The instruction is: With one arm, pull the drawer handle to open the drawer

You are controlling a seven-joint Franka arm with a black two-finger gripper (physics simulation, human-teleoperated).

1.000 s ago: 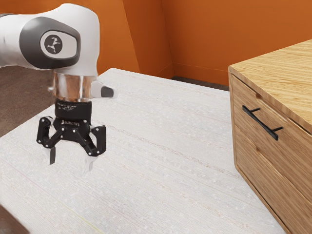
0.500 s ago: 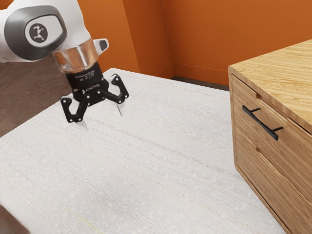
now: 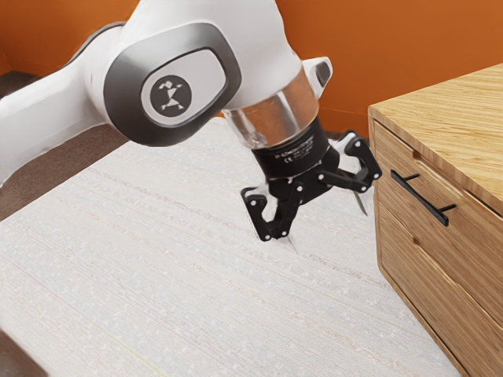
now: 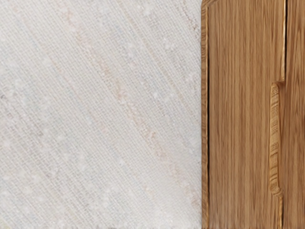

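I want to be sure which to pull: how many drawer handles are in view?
1. The black handle sits on the cabinet's upper drawer, right of the gripper in the exterior view. The cabinet runs past the frame's edge, so more may be hidden.

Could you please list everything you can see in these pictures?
Table: one, whitish, under the arm, running up to the cabinet.
Cabinet: one, light wood, at the exterior view's right, standing on the table.
Drawers: two, wooden, shut, one above the other on the cabinet's front.
Handle: one, black bar, on the upper drawer.
Wall: orange, behind the table.
Floor: brown, beside the table.
Arm: one, white and grey, coming from the exterior view's left.
Hand: one, black, open, above the table, short of the handle.
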